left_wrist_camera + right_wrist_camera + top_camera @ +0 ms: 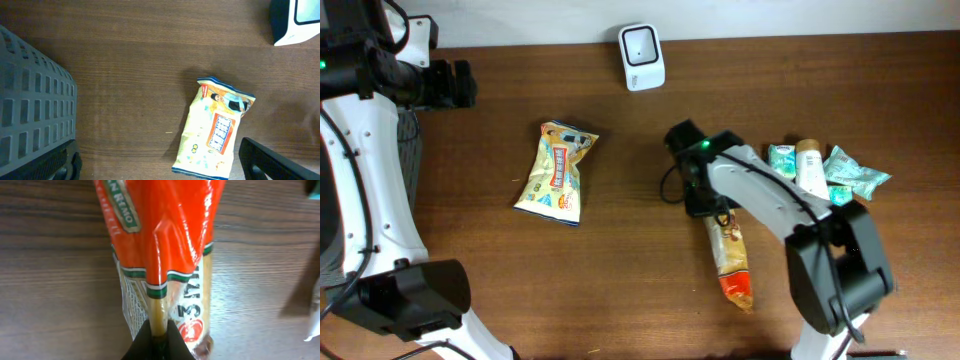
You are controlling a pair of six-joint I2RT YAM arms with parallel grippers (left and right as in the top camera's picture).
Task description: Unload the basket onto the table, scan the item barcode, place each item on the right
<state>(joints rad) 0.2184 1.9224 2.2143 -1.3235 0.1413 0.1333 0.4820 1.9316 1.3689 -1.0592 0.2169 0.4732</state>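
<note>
Orange packet (732, 262) lies on the desk (620, 290), your right tool (159, 337) clamped tight on the end nearer the scanner (642, 55), well apart from it; left tool (165, 167) spread wide.

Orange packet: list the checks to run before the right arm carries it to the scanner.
1. Grip: right fingers shut on the orange packet at its end seam: ok.
2. Lift: packet lies flat on the table: not ok.
3. Barcode side: no barcode visible in any view: cannot tell.
4. Route to the scanner: looks free, yellow snack bag sits off to one side: ok.
5. Other arm: left fingers open, far from the packet: ok.
</note>
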